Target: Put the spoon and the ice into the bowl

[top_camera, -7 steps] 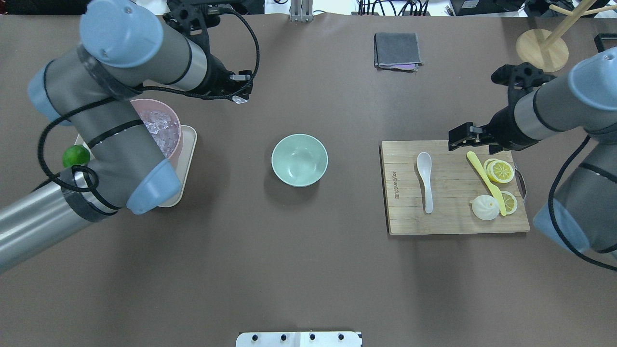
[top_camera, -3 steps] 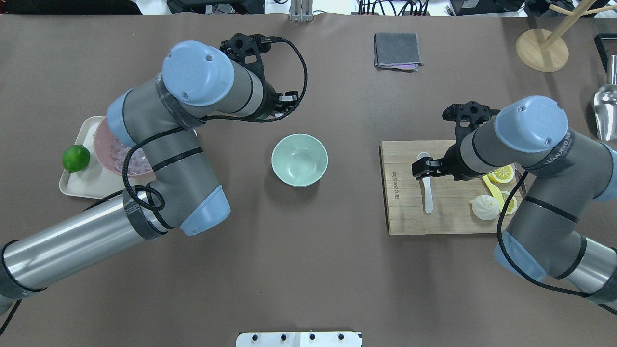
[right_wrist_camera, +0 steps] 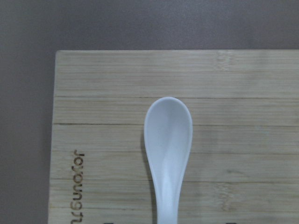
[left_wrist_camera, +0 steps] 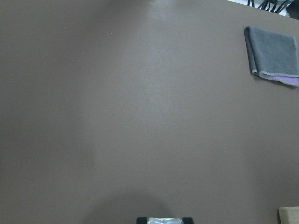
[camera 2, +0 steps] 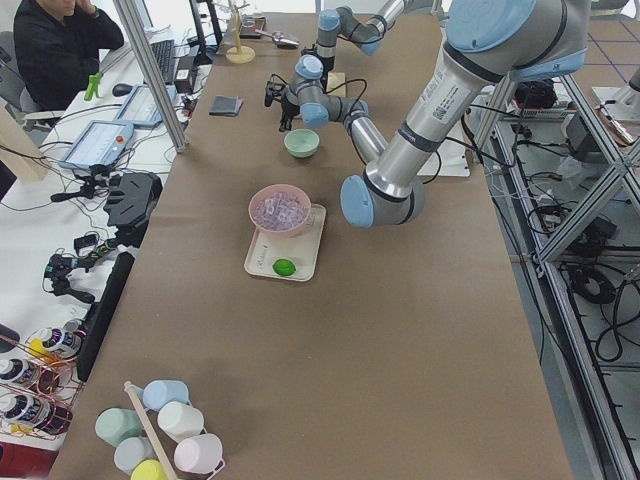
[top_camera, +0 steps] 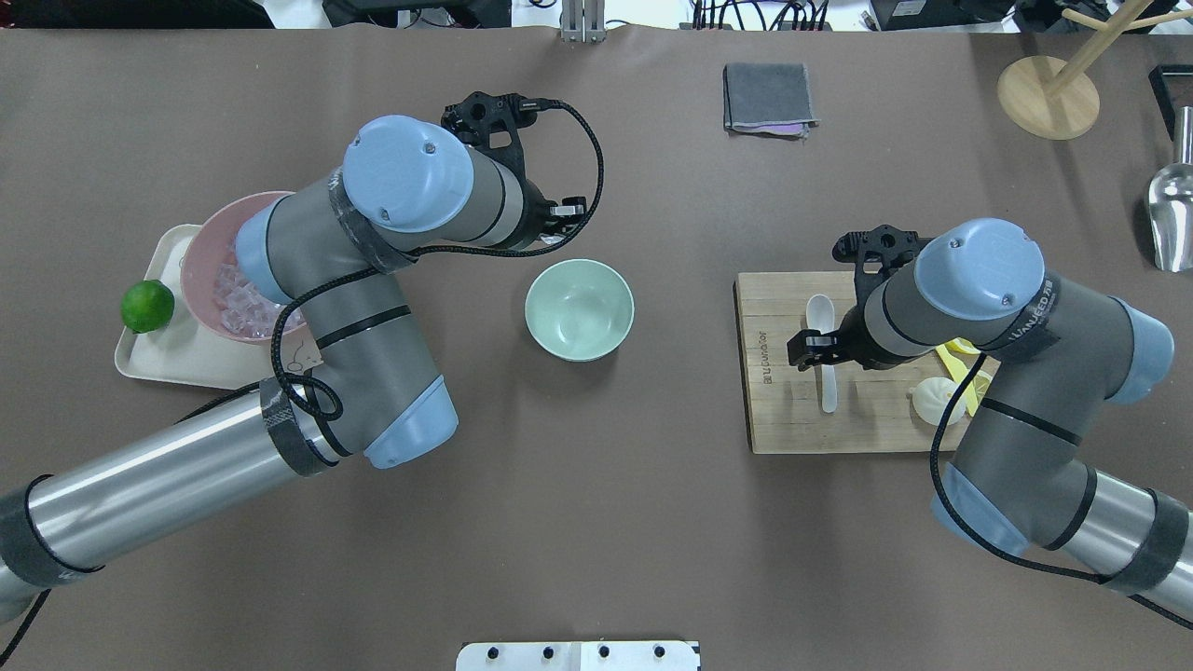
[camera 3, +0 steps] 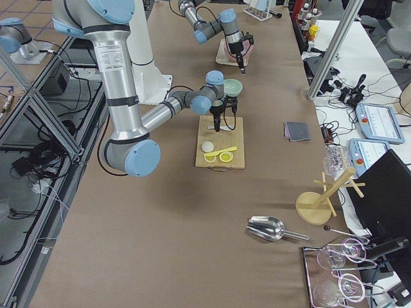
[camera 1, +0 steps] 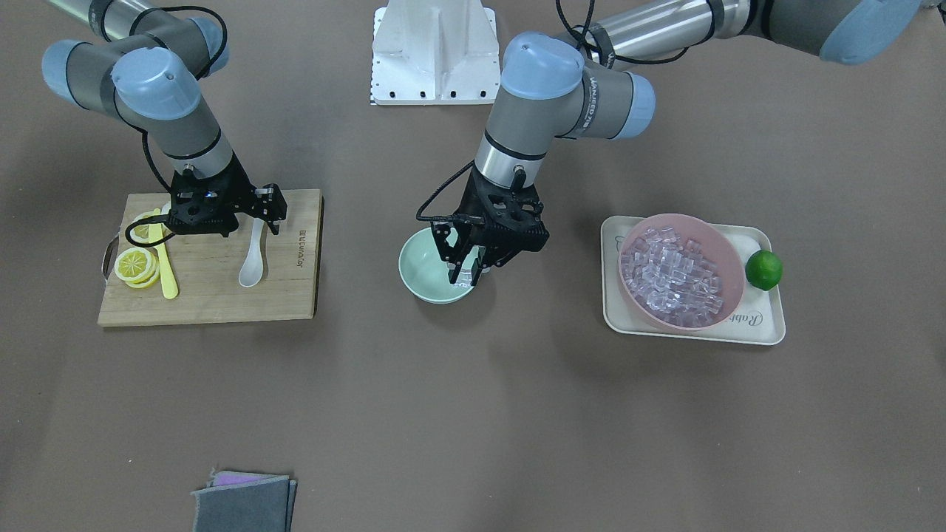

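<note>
Jaws, right gripper (top_camera: 822,347): spread, one on either side of the spoon (right_wrist_camera: 168,140) handle, not yet pinching. The spoon lies flat, hollow side up, on the cutting board (top_camera: 792,419), scoop end pointing away from the robot.

Judgement: light, rigid, smooth and probably slippery. The narrow handle is the place to take it, across its width and low to the wood (a shallow pinch could let it swivel or squirt out).

Jaws, left gripper (camera 1: 467,267): pressed on one clear ice cube (camera 1: 464,277), hanging at the bowl (top_camera: 579,312). It is not yet squarely over the bowl, since the jaws show just beyond the rim from overhead. Cube: hard, slick, tiny, so it wants holding on its flat faces.

The bowl looks empty. The remaining ice (camera 1: 672,277) sits heaped in the pink bowl (camera 1: 728,247) on the tray (camera 1: 768,329), well apart.
</note>
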